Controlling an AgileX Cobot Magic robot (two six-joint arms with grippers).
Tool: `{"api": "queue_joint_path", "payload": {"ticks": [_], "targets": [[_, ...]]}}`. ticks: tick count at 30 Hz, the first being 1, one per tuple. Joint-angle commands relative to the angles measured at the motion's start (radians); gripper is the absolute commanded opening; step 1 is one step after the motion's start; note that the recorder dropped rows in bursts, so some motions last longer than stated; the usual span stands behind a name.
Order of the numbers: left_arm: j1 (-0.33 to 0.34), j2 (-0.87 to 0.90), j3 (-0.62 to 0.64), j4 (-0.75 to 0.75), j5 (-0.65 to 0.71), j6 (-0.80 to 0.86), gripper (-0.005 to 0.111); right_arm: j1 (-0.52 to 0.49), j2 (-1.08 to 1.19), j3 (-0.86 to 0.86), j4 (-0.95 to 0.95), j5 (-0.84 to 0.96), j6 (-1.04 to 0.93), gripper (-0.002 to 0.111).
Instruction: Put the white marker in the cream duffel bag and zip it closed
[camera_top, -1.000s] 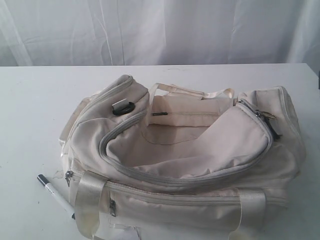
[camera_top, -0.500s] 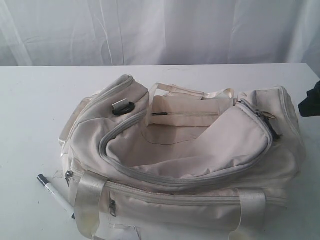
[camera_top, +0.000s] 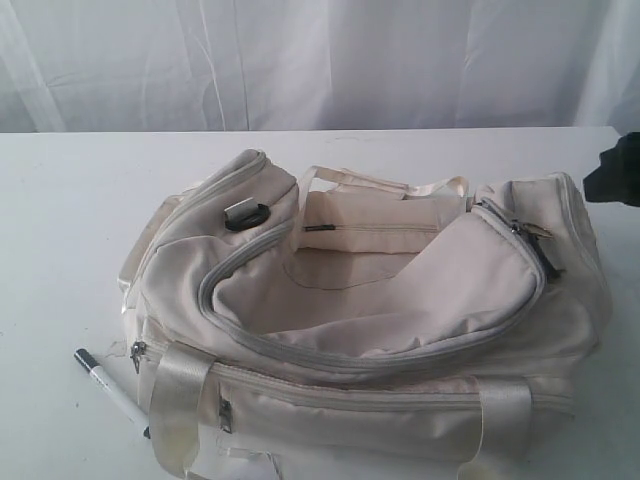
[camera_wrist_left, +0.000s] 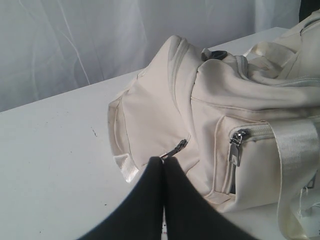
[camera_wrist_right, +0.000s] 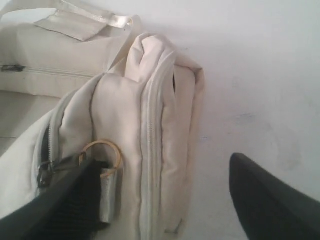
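Note:
The cream duffel bag (camera_top: 380, 300) lies in the middle of the white table with its main zipper open and the top flap sagging. Beside the bag's near left corner, the white marker (camera_top: 110, 390) with its black cap rests on the table, and no gripper touches it. My right gripper (camera_top: 612, 170) shows as a dark shape at the right edge, open; in the right wrist view the right gripper (camera_wrist_right: 165, 162) straddles the bag's end (camera_wrist_right: 150, 100), one finger beside a zipper pull ring (camera_wrist_right: 102, 150). My left gripper (camera_wrist_left: 162, 160) is shut with nothing held, pointing at the bag's left end (camera_wrist_left: 165, 105).
A white curtain (camera_top: 320, 60) hangs behind the table's far edge. A black clip (camera_top: 245, 215) sits on the bag's top left. Shiny webbing handles (camera_top: 180, 400) drape over the bag's near side. Bare tabletop (camera_top: 60, 230) lies left of the bag.
The right gripper has come into the exterior view at the right edge and shifted slightly down. It has opened wider. Bag and marker have not moved.

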Motion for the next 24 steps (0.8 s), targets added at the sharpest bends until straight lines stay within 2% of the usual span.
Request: {"api": "queue_joint_path", "payload": {"ticks": [1,10,20,24], "targets": [[0.003,-0.005,0.004,0.0,0.002,0.001,0.004,-0.009,0.094,-0.003,0.061,-0.007,-0.024,0.07],[0.003,-0.005,0.004,0.0,0.002,0.002,0.004,-0.009,0.237,-0.044,0.274,-0.019,-0.213,0.07],[0.003,-0.005,0.004,0.0,0.002,0.002,0.004,-0.009,0.314,-0.078,0.352,-0.02,-0.303,0.07],[0.003,-0.005,0.004,0.0,0.002,0.002,0.004,-0.009,0.323,-0.078,0.409,-0.016,-0.35,0.061]]}}
